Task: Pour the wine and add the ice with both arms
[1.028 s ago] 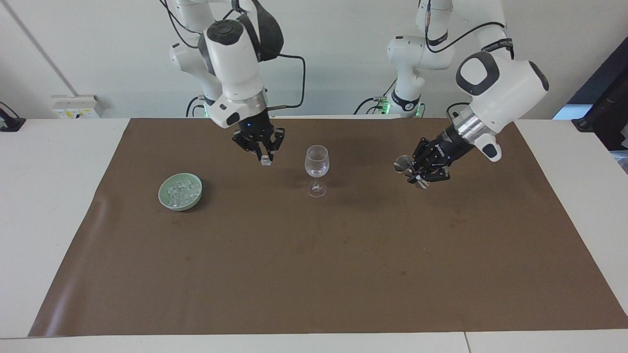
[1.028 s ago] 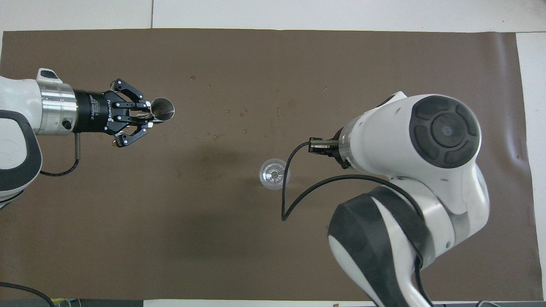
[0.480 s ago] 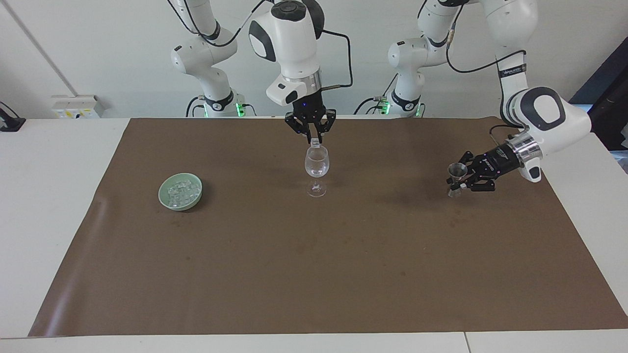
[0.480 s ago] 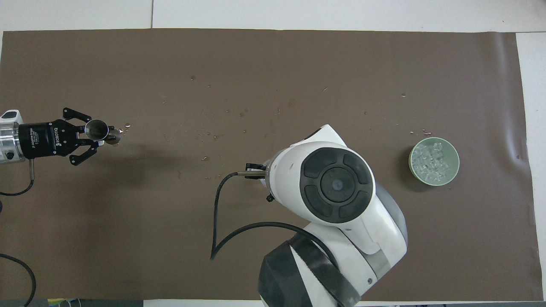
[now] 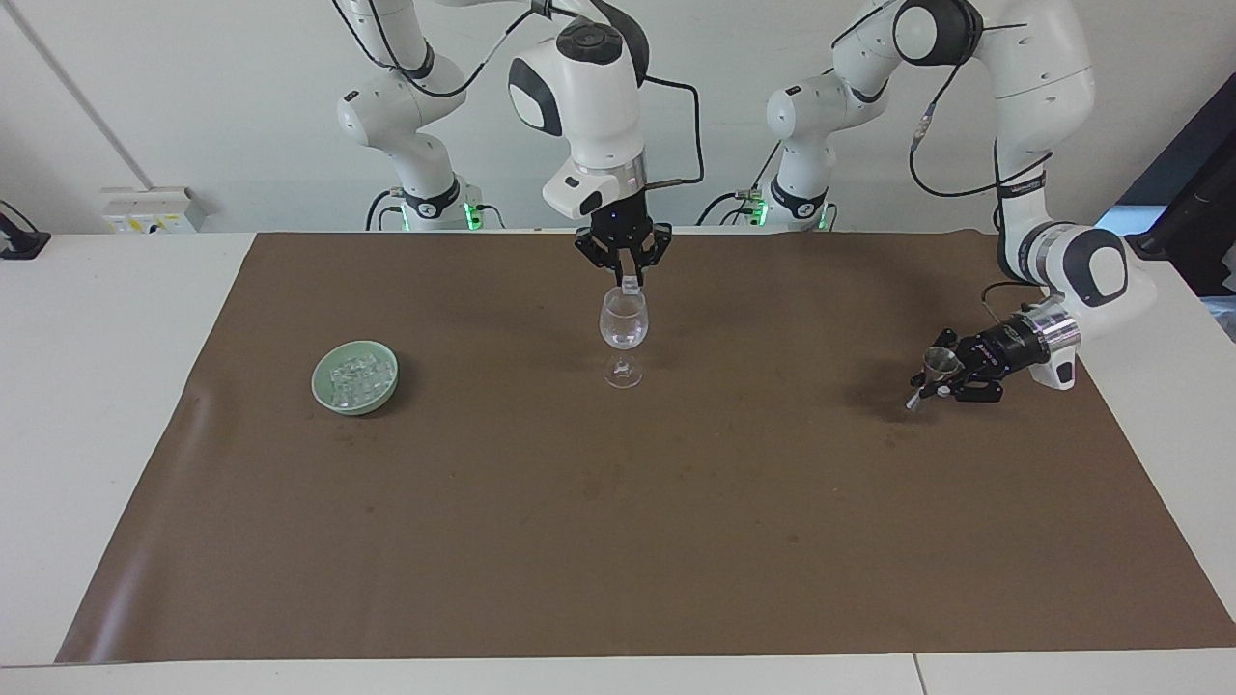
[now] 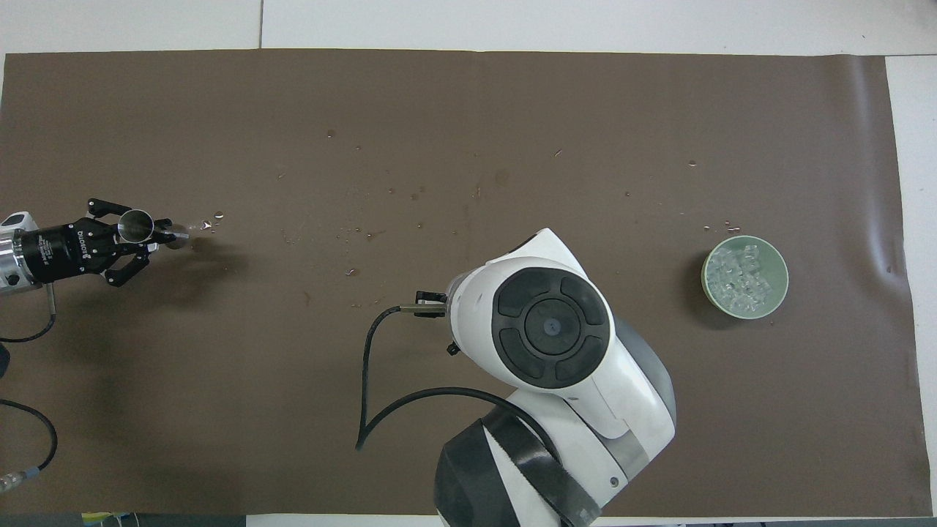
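Right gripper (image 5: pixel 630 278) pinched on one ice cube (image 5: pixel 630 284) – directly over the upright wine glass (image 5: pixel 623 328). Left gripper (image 5: pixel 941 378) clamped on a metal measuring cup (image 5: pixel 935 364), low over the mat (image 5: pixel 618 541) – mouth up. Remaining ice (image 5: pixel 355 375) in the green bowl (image 5: pixel 333 396).

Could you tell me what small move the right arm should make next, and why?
Probably open the right gripper to let go of the ice cube. It is shut on the cube directly over the mouth of the wine glass, so the cube should fall in. The left gripper holds the metal jigger low, well aside.
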You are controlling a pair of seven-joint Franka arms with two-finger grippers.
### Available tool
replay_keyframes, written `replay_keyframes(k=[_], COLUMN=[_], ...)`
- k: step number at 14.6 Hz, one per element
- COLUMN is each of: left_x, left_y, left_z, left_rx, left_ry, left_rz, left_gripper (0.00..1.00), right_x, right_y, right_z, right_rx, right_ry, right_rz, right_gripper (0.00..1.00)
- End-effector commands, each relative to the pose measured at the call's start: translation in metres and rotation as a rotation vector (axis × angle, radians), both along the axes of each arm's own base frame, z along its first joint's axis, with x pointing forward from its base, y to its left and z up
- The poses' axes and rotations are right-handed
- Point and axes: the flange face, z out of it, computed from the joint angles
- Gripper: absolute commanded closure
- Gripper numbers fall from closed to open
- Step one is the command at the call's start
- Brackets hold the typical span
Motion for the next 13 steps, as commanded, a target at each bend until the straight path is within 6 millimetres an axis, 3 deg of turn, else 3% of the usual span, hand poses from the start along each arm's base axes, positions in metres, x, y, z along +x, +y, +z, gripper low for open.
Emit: replay_keyframes(k=[1, 7, 8, 9, 11, 13], left_x=[0.010, 0.003, 0.000, -0.001, -0.005, -0.008], left_y=[0.014, 0.021, 0.020, 0.020, 0.020, 0.020], left_z=[-0.014, -0.039, -0.043, -0.043, -0.046, -0.048], left_rx=[-0.052, -0.087, -0.084, -0.083, -0.087, -0.086], left_ry=[-0.013, -0.001, 0.009, 0.011, 0.021, 0.028], left_rz=[0.019, 0.081, 0.087, 0.088, 0.091, 0.091], left_gripper=[1.00, 1.00, 1.00, 1.00, 1.00, 1.00], right_x=[-0.002, 0.002, 0.005, 0.010, 0.020, 0.033], right_y=[-0.003, -0.009, -0.012, -0.020, -0.049, -0.101], right_z=[-0.005, -0.004, 0.000, 0.007, 0.025, 0.041], right_rx=[0.036, 0.026, 0.012, 0.003, -0.006, -0.028], right_ry=[-0.010, -0.001, -0.005, 0.001, 0.010, 0.031], right_rz=[-0.022, -0.029, -0.025, -0.030, -0.062, -0.063], right_gripper=[0.70, 0.28, 0.17, 0.00, 0.00, 0.00])
